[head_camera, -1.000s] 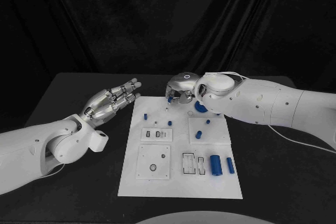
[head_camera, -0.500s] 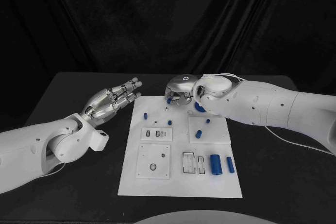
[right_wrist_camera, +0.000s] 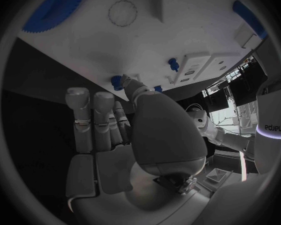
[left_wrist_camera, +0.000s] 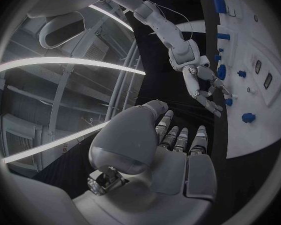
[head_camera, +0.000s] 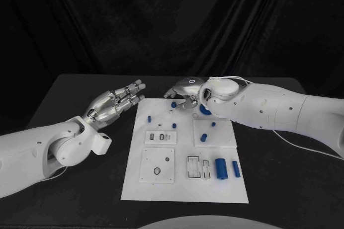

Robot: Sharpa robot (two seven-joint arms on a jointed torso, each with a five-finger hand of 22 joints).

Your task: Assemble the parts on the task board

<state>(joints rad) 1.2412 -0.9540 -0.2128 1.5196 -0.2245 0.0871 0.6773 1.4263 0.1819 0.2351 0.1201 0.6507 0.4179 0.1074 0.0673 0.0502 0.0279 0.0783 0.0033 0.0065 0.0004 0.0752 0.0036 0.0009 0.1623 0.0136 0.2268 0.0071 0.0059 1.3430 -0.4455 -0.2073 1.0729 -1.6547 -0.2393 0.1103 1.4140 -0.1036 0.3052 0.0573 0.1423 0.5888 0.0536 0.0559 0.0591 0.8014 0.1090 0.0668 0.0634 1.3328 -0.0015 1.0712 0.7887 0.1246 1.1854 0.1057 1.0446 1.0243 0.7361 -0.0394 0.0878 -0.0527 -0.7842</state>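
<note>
- We hung our right hand [head_camera: 183, 92] over the far edge of the task board [head_camera: 185, 189], fingers curled downward, 1 fingertip touching a small blue peg [right_wrist_camera: 118, 81] there, having just released it; nothing was held anymore.
- We kept our left hand [head_camera: 115, 104] just off the board's far left corner, fingers straight and loosely apart, empty, apparently waiting.
</note>
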